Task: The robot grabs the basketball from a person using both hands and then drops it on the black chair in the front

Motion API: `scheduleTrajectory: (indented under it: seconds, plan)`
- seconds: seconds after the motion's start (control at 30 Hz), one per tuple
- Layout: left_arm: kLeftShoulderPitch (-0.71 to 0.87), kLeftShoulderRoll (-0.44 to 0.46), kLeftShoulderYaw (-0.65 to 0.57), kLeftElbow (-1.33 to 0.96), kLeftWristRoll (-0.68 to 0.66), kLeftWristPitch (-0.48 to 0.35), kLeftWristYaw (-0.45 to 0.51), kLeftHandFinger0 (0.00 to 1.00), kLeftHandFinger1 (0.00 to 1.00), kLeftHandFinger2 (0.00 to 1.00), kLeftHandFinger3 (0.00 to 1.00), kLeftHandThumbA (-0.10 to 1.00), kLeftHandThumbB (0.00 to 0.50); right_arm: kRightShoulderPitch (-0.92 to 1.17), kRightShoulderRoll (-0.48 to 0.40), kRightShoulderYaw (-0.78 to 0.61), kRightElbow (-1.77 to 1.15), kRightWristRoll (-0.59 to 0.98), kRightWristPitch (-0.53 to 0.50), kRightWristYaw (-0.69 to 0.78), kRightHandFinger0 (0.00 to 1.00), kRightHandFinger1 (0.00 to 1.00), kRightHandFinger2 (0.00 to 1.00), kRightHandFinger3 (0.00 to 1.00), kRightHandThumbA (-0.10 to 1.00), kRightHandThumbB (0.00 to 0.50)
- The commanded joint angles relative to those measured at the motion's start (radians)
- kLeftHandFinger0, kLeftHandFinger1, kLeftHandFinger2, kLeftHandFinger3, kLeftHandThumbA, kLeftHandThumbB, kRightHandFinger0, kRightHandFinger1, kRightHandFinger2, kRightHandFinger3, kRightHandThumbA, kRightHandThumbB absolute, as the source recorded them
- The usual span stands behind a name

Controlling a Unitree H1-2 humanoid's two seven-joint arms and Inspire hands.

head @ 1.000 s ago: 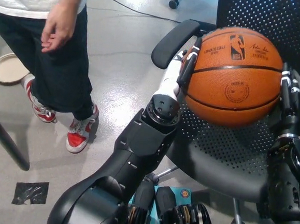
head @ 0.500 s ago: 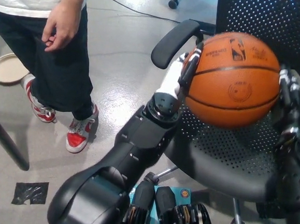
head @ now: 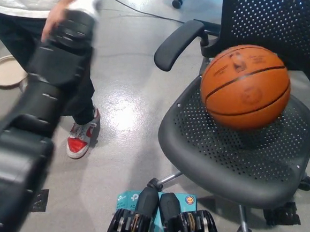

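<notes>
The basketball (head: 246, 86) is no longer clasped between the hands; it now sits low over the black chair (head: 232, 154), on or just above the seat. The left arm (head: 43, 102) has swung away from the chair to the far left, blurred, in front of the person (head: 24, 9). The right hand has gone out of view.

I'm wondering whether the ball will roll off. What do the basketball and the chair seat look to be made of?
The basketball looks like orange pebbled rubber or composite leather, matte, with black channel seams, so probably grippy. The black chair seat looks like hard moulded plastic with a slight sheen, perforated with rows of small holes and dished toward the middle, which may help hold the ball. The exact materials cannot be confirmed.
</notes>
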Motion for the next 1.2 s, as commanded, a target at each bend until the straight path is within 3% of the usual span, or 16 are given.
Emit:
scheduleTrajectory:
  seconds: [0.0,0.03,0.13,0.2,0.23,0.33,0.5,0.57,0.63,0.77,0.83,0.87,1.07,1.17]
  plan:
    - [-0.023,0.002,0.008,-0.073,-0.024,-0.048,-0.062,1.0,1.0,1.0,1.0,1.0,0.217,-0.001,-0.015,-0.011,-0.086,-0.015,-0.002,0.046,1.0,1.0,1.0,1.0,1.0,0.216]
    - [-0.007,0.001,0.014,-0.098,-0.033,-0.04,-0.069,1.0,1.0,1.0,1.0,1.0,0.214,0.006,-0.014,-0.013,-0.101,-0.014,0.0,0.05,1.0,1.0,1.0,1.0,1.0,0.24]
    - [0.035,-0.004,0.011,-0.18,-0.033,-0.008,-0.083,1.0,1.0,1.0,1.0,1.0,0.212,0.029,-0.014,-0.011,-0.159,-0.017,0.012,0.056,1.0,1.0,1.0,1.0,1.0,0.24]
    - [0.074,-0.005,0.007,-0.251,-0.039,0.023,-0.106,1.0,1.0,1.0,1.0,1.0,0.212,0.054,-0.001,-0.003,-0.243,-0.028,0.052,0.04,1.0,1.0,1.0,1.0,1.0,0.267]
    - [0.11,-0.006,0.0,-0.304,-0.036,0.027,-0.119,1.0,1.0,1.0,1.0,1.0,0.232,0.066,0.009,0.004,-0.274,-0.043,0.034,0.039,1.0,1.0,1.0,1.0,1.0,0.276]
    - [0.197,-0.011,-0.013,-0.461,-0.041,0.074,-0.154,1.0,1.0,1.0,1.0,1.0,0.248,0.115,0.034,0.016,-0.39,-0.05,0.03,0.057,1.0,1.0,1.0,1.0,1.0,0.257]
    - [0.391,-0.009,-0.039,-0.764,-0.048,0.082,-0.198,1.0,1.0,1.0,1.0,1.0,0.17,0.268,0.074,0.069,-0.681,-0.079,0.061,0.07,1.0,1.0,1.0,1.0,1.0,0.253]
    - [0.571,-0.005,-0.065,-0.993,-0.037,0.084,-0.209,1.0,1.0,1.0,1.0,1.0,0.238,0.413,0.123,0.116,-0.86,-0.109,0.044,0.076,1.0,1.0,1.0,1.0,1.0,0.248]
    - [0.626,-0.005,-0.073,-1.057,-0.032,0.081,-0.211,1.0,1.0,1.0,1.0,1.0,0.244,0.457,0.145,0.127,-0.896,-0.128,0.022,0.072,1.0,1.0,1.0,1.0,1.0,0.266]
    - [0.874,0.007,-0.059,-1.251,-0.035,0.007,-0.199,1.0,1.0,1.0,1.0,1.0,0.205,0.635,0.213,0.214,-1.008,-0.198,-0.028,0.09,1.0,1.0,1.0,1.0,1.0,0.285]
    - [0.982,0.005,-0.038,-1.292,-0.027,-0.048,-0.176,1.0,1.0,1.0,1.0,1.0,0.137,0.707,0.246,0.26,-1.002,-0.276,-0.109,0.095,1.0,1.0,1.0,1.0,1.0,0.263]
    - [1.015,0.0,-0.03,-1.293,-0.035,-0.061,-0.171,1.0,1.0,1.0,1.0,1.0,0.147,0.731,0.254,0.268,-0.994,-0.294,-0.128,0.093,1.0,1.0,1.0,1.0,1.0,0.263]
    - [1.213,0.006,0.008,-1.228,-0.04,-0.217,-0.159,1.0,1.0,1.0,1.0,1.0,0.09,0.827,0.354,0.312,-0.839,-0.268,-0.231,0.094,1.0,1.0,1.0,1.0,1.0,0.243]
    - [1.278,-0.002,0.033,-1.145,-0.05,-0.266,-0.147,1.0,1.0,1.0,1.0,1.0,0.13,0.852,0.397,0.327,-0.716,-0.272,-0.294,0.101,1.0,1.0,1.0,1.0,1.0,0.214]
